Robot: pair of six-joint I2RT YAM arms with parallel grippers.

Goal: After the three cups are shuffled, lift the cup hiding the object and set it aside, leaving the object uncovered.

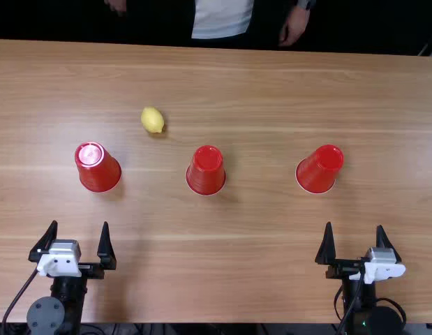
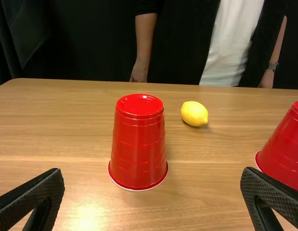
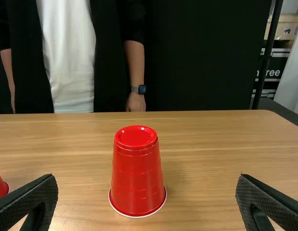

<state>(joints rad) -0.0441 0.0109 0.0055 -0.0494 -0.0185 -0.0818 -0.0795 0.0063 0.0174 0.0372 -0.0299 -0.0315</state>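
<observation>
Three red cups stand upside down in a row across the table: the left cup, the middle cup and the right cup. A small yellow lemon lies uncovered on the wood, behind and between the left and middle cups. My left gripper is open near the front edge, in front of the left cup. My right gripper is open near the front edge, in front of the right cup. Neither holds anything.
A person stands behind the far edge of the table, hands hanging off the wood. Bare tabletop lies between the cups and my grippers, and beyond the cups toward the far edge.
</observation>
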